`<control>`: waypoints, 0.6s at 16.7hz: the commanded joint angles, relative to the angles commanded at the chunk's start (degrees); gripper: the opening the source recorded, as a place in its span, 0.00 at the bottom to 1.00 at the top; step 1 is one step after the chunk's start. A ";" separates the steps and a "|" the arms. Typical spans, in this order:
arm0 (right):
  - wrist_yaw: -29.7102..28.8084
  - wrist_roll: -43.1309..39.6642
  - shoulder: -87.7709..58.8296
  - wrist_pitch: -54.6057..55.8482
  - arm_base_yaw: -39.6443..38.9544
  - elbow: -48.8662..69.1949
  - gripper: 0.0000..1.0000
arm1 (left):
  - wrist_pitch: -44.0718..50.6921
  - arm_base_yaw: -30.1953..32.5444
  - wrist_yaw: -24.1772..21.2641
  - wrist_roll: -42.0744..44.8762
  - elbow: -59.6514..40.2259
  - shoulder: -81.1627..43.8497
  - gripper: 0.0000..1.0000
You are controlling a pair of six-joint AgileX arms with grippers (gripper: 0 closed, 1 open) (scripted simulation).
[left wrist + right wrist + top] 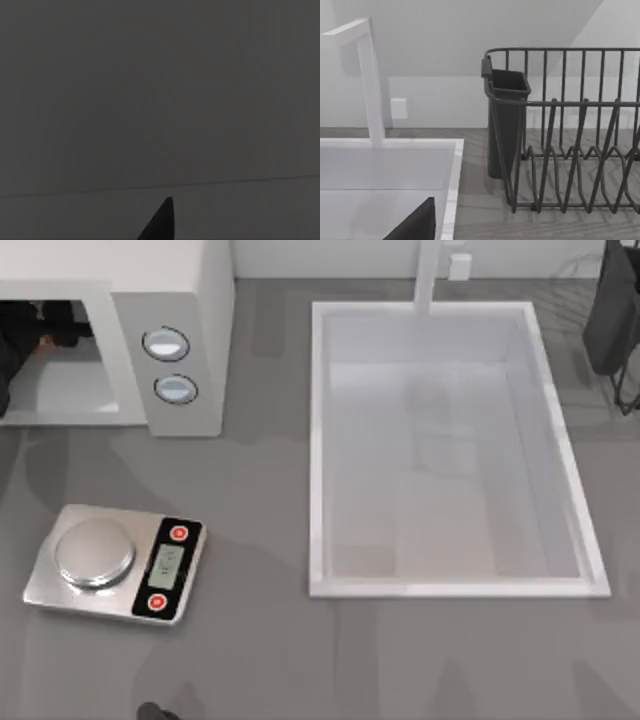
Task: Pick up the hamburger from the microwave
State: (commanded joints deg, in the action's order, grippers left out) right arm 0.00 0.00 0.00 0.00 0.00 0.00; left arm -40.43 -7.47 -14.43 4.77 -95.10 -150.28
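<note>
While the left gripper (35, 325) is reaching inside the open cavity of the microwave (190, 300) at the far left of the desk (260, 660), whether its jaws are open or closed around anything cannot be told, as the dark arm hides them. A small orange-brown sliver beside that arm looks to be the hamburger (43, 341), sitting deep in the cavity. The main risk, as I judge it, is a blind grasp: the jaws could close beside the bun or push it against the back wall, and a quick withdrawal could knock the arm on the frame of the opening. The left wrist view is dark.

The right gripper, jaws unreadable, hangs parked over the far right by a dark wire dish rack (570, 140). The desk is smooth grey, with a white sink (450, 580) and faucet (430, 275) at centre-right, and a steel kitchen scale (115, 565) near left. A pale wall runs behind.
</note>
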 joint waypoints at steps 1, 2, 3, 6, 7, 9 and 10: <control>0.00 0.00 0.00 0.00 0.00 0.00 1.00 | 0.22 0.44 0.48 -0.17 0.60 0.59 0.00; 0.00 0.00 0.00 0.00 0.00 0.00 1.00 | 0.63 1.27 1.38 -0.50 1.74 1.74 0.00; 0.00 0.00 0.00 0.00 0.00 0.00 1.00 | 1.23 2.51 2.71 -0.98 3.44 3.55 0.00; 0.00 0.00 0.00 0.00 0.00 0.00 1.00 | 3.87 7.97 8.62 -3.12 11.07 12.48 0.00; 0.00 0.00 0.00 0.00 0.00 0.00 1.00 | 4.98 10.26 11.10 -4.01 14.29 16.58 0.00; 0.00 0.00 0.00 0.00 0.00 0.00 1.00 | 7.42 15.27 16.53 -5.97 21.43 25.95 0.00; 0.00 0.00 0.00 0.00 0.00 0.00 1.00 | 8.72 17.94 19.42 -7.02 25.26 31.05 0.00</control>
State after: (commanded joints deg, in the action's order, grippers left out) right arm 0.00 0.00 0.00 0.00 0.00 0.00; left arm -31.71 10.48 4.99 -2.24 -69.84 -119.24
